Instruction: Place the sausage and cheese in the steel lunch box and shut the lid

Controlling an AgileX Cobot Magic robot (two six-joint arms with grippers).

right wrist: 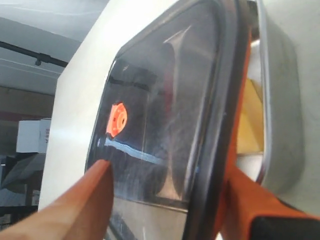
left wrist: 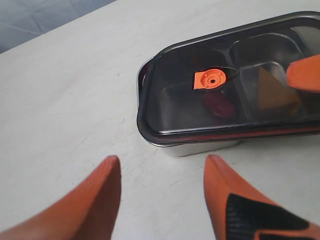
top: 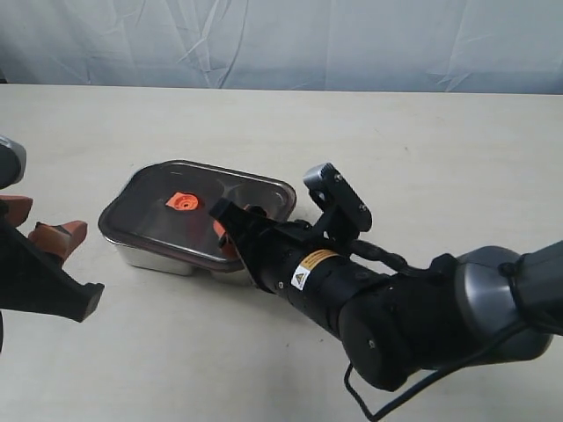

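The steel lunch box [top: 155,258] stands left of the table's middle, with the dark translucent lid [top: 198,215] lying over it and the orange valve tab [top: 183,201] facing up. Through the lid I see the red sausage [left wrist: 219,104] in one compartment and the yellow cheese [left wrist: 272,92] in the other. My right gripper [right wrist: 167,170] is open astride the lid's [right wrist: 165,110] edge. One finger is over the lid and the other is under it, beside the cheese [right wrist: 248,125]. My left gripper [left wrist: 161,165] hangs open over bare table, short of the box [left wrist: 200,148].
Pale tabletop surrounds the box on all sides, and a white cloth backdrop [top: 281,40] hangs behind it. My right arm's black body [top: 387,308] lies low across the near right of the table. The left arm [top: 35,281] stands at the left edge.
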